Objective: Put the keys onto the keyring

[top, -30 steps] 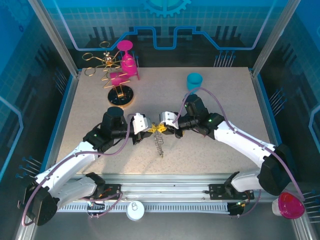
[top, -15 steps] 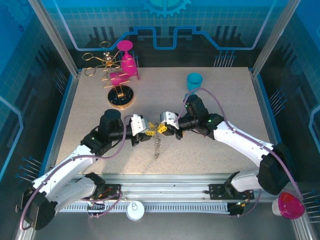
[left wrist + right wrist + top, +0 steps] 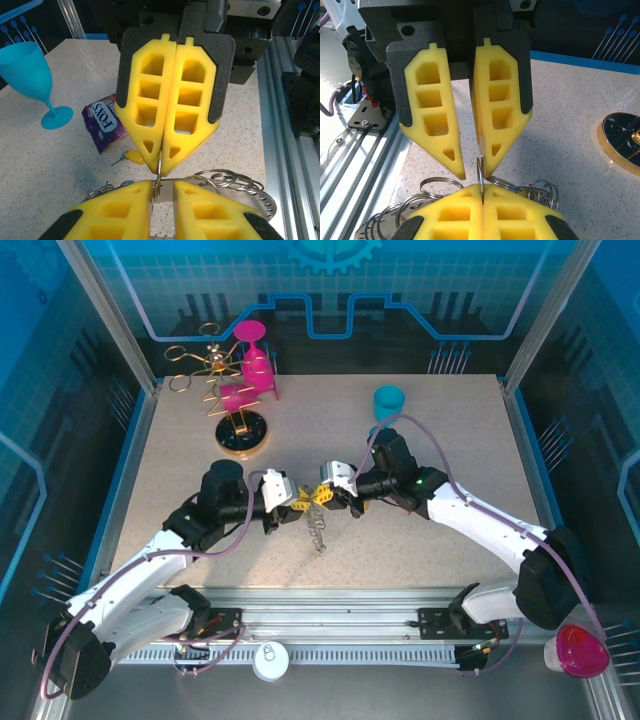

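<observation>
The right gripper (image 3: 482, 190) is pressed together, its yellow fingertips pinching one thin wire loop of the keyring (image 3: 318, 532) edge-on. Nose to nose with it, the left gripper (image 3: 162, 194) stands slightly spread. The pinched loop rises into the narrow gap between its tips. Seen from the right wrist, the loop runs close beside one of the left fingers (image 3: 500, 115), while the other finger stands apart from it.

From above, the two grippers meet near the middle of the table (image 3: 470, 420), the left arm reaching in from 8 o'clock and the right from 4 o'clock. The rest of the keyring trails from the pinch toward 6 o'clock as a short silvery chain. Up close, more of its loops bunch below both sets of fingers; whether they rest on the table I cannot tell.

In the left wrist view, one key (image 3: 133, 157) with a yellow head lies on the table at 10 o'clock of the right fingertips, just beside the lower corner of a purple packet (image 3: 102, 120). A blue goblet (image 3: 27, 75) stands upright at 10 o'clock of the packet. From above, the goblet is at 1 o'clock of the grippers, well apart from them. A gold wire stand (image 3: 225, 390) on a dark round base sits at 11 o'clock, with pink goblets (image 3: 255, 365) just beside it.
</observation>
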Robot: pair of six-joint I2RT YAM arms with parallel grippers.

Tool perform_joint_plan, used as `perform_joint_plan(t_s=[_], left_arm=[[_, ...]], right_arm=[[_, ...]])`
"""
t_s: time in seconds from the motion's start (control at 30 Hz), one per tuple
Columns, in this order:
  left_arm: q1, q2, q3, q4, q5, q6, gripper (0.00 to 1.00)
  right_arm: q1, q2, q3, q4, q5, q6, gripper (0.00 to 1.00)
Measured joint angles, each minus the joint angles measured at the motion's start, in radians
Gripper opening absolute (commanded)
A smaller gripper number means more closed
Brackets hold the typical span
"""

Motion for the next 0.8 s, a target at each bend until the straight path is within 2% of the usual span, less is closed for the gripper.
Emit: perform_joint_plan(t_s=[0.27, 0.4, 0.5, 0.53, 0.57, 0.63, 0.67, 0.73, 0.8], left_arm=[[0.0, 0.02, 0.0, 0.021, 0.0, -0.005, 0.16], [0.0, 0.029, 0.0, 0.022, 0.0, -0.008, 0.09], [0.0, 0.031, 0.0, 0.02, 0.001, -0.009, 0.0], [0.0, 0.031, 0.0, 0.019, 0.0, -0.007, 0.0], [0.0, 0.031, 0.0, 0.02, 0.0, -0.003, 0.0], [0.0, 0.031, 0.0, 0.02, -0.006, -0.004, 0.0], [0.0, 0.031, 0.0, 0.021, -0.012, -0.003, 0.0], [-0.002, 0.031, 0.0, 0.02, -0.037, 0.0, 0.0], [-0.002, 0.031, 0.0, 0.02, -0.056, 0.003, 0.0]], right_arm=[[0.0, 0.002, 0.0, 0.008, -0.026, 0.023, 0.0], [0.0, 0.008, 0.0, 0.011, -0.026, 0.037, 0.0], [0.0, 0.011, -0.001, 0.017, -0.025, 0.042, 0.0], [0.0, 0.011, -0.001, 0.017, -0.025, 0.042, 0.0], [0.0, 0.011, -0.001, 0.017, -0.023, 0.041, 0.03], [0.0, 0.011, -0.001, 0.014, -0.013, 0.045, 0.36], [0.0, 0.011, -0.001, 0.014, -0.006, 0.047, 0.46], [-0.003, 0.003, -0.001, 0.006, 0.015, 0.064, 0.53], [-0.018, -0.024, -0.001, -0.025, 0.054, 0.089, 0.54]])
